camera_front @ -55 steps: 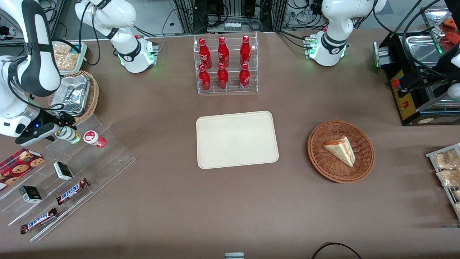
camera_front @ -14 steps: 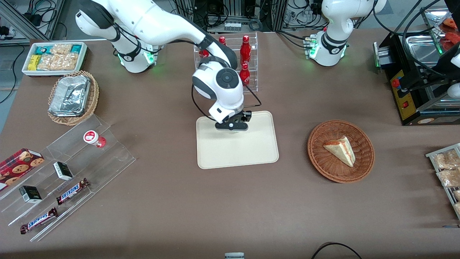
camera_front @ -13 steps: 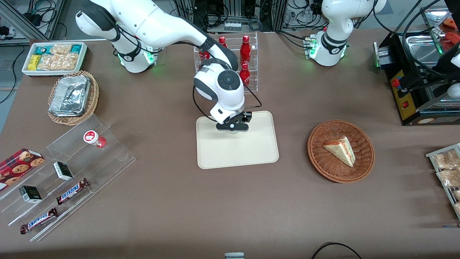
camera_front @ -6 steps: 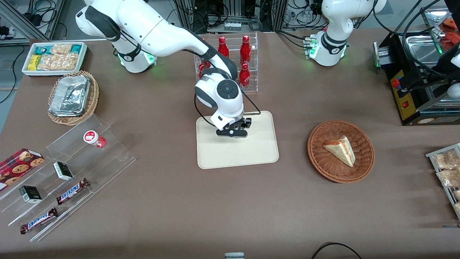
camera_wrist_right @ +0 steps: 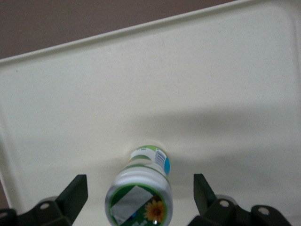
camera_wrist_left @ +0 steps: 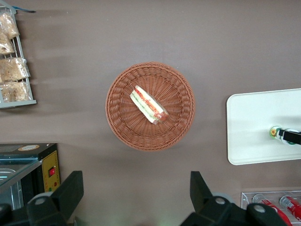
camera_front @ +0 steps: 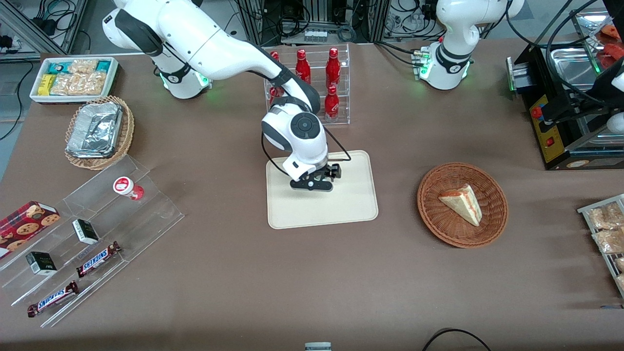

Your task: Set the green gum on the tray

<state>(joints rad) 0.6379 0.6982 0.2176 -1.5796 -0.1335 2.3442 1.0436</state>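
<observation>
Most of the task appears to be done: the green gum [camera_wrist_right: 141,195] is seen standing upright on the tray [camera_front: 351,209], its base on the cream surface and its green-and-white lid turned up toward the wrist camera. The gripper [camera_wrist_right: 139,194] is held directly above the bottle with its jaws spread wide, one black finger well clear on each side, so nothing is being pinched. In the front view the gripper [camera_front: 312,185] is found over the middle of the tray and the bottle is hidden beneath it; from the parked arm's wrist camera the green lid [camera_wrist_left: 274,133] is glimpsed on the tray beside the black fingers. What is judged to be left is only the lifting away of the arm without knocking the bottle over.

As for writing, the word SNICKERS is read on the two chocolate bars [camera_front: 98,259] lying on the clear stepped stand [camera_front: 146,204] toward the working arm's end of the table. A flower picture and a pale square are made out on the gum's lid, and a small barcode-like patch on its label, but no words can be read there. The lettering on the red bottles [camera_front: 333,68] in the clear rack and on the red-lidded bottle [camera_front: 127,187] is too small to be read
</observation>
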